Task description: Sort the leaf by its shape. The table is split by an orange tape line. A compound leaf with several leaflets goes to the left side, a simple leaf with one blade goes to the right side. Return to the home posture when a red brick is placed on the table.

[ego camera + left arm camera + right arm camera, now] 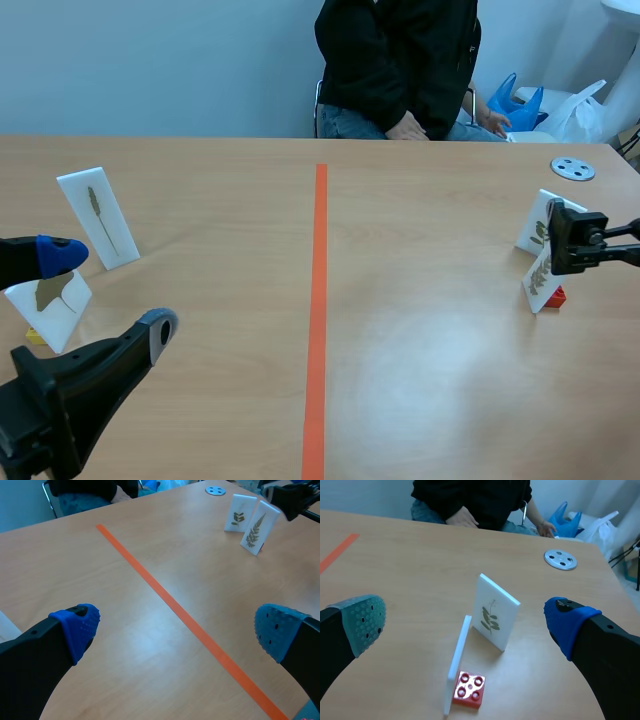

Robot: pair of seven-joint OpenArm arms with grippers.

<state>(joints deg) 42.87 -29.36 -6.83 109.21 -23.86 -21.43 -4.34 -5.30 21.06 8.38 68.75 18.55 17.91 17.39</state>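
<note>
Fern card stands right of the tape line on the worktop, its base touching a red brick, with a sprig card just behind. Right claw gapes wide, with both cards ahead of it. Left claw is wide too, holding nothing, near a lobed-leaf card.

An orange tape line stripes the pale tan wood-grain table. A white plastic card shows a green sprig; the studded square brick is red. A dotted finger pad is grey-green, another finger pad blue. The perforated round disc is grey.
</note>
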